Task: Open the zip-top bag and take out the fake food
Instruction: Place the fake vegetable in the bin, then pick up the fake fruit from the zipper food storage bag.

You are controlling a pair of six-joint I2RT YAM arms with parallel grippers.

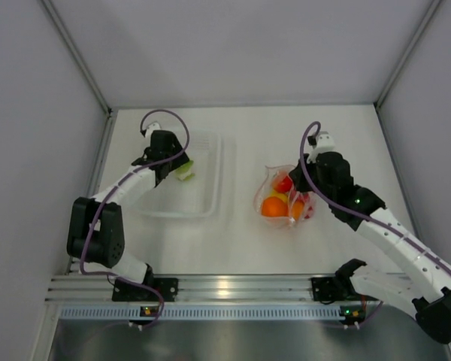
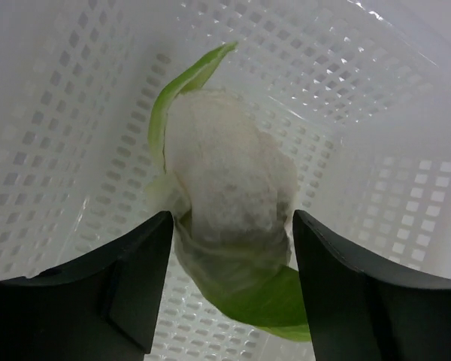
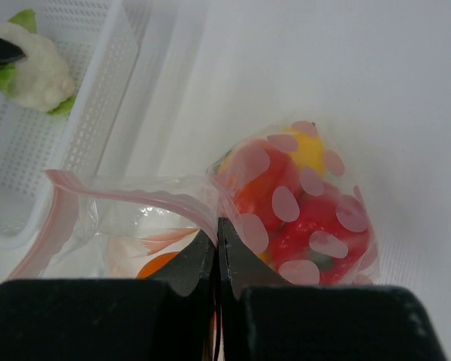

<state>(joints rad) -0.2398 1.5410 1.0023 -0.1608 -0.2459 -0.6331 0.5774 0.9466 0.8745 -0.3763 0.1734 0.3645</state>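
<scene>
The widest free room I see is the back of the tabletop (image 1: 240,135), bare right across behind everything. A bare lane also runs between the clear tray (image 1: 210,210) and the zip-top bag (image 1: 284,199), and it looks wide enough for a gripper. Inside the tray the near half lies free. Its far right corner is taken by the cauliflower (image 1: 185,171), with the left gripper (image 2: 233,226) straddling it. The right gripper (image 3: 218,237), clamped on the bag's rim, blocks that side. Grey walls (image 1: 30,113) close off left, right and back.

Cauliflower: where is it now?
The cauliflower sits in the white tray on the top view's left side, between the left gripper's jaws, left of the zip-top bag.
</scene>
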